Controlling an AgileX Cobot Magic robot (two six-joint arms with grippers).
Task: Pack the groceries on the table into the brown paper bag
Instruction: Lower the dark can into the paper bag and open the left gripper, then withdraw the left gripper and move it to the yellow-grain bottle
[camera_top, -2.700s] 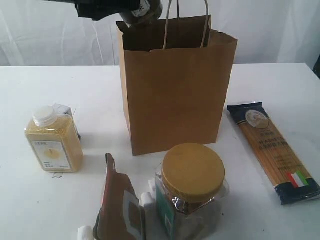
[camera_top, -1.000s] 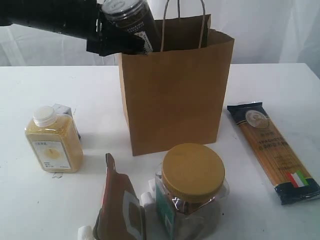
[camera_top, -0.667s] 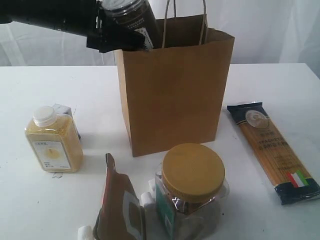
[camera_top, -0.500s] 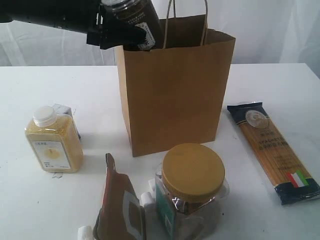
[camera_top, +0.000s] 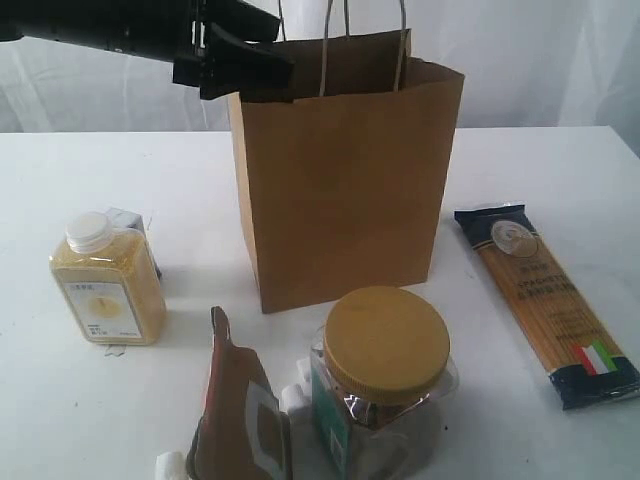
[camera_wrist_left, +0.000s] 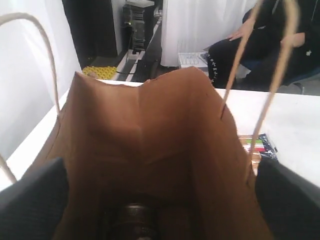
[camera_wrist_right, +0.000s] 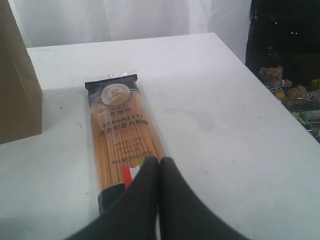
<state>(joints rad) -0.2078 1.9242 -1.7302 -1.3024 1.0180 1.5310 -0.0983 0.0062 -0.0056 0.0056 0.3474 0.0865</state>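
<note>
The brown paper bag (camera_top: 345, 190) stands upright mid-table. My left gripper (camera_top: 272, 45) hovers over its left rim, open and holding nothing. Down in the bag's dark bottom lies the dark can (camera_wrist_left: 136, 222), framed by the spread left fingers (camera_wrist_left: 31, 200). In front stand the yellow-grain bottle (camera_top: 105, 285), the brown-orange pouch (camera_top: 240, 410) and the mustard-lidded jar (camera_top: 385, 375). The spaghetti packet (camera_top: 545, 300) lies at the right. My right gripper (camera_wrist_right: 159, 162) is shut and empty, held well above the table, short of the spaghetti packet's flag-marked end; the exterior view does not show it.
A small grey box (camera_top: 128, 222) sits behind the bottle. Small white cylindrical bits (camera_top: 170, 465) lie beside the pouch and the jar. The white table (camera_top: 560, 170) runs to a right edge (camera_wrist_right: 280, 105), beyond which is dark floor clutter.
The left gripper held the dark can tilted over the bag's mouth; it has since opened and the can has dropped inside. The bag shifted slightly. Everything else is still.
</note>
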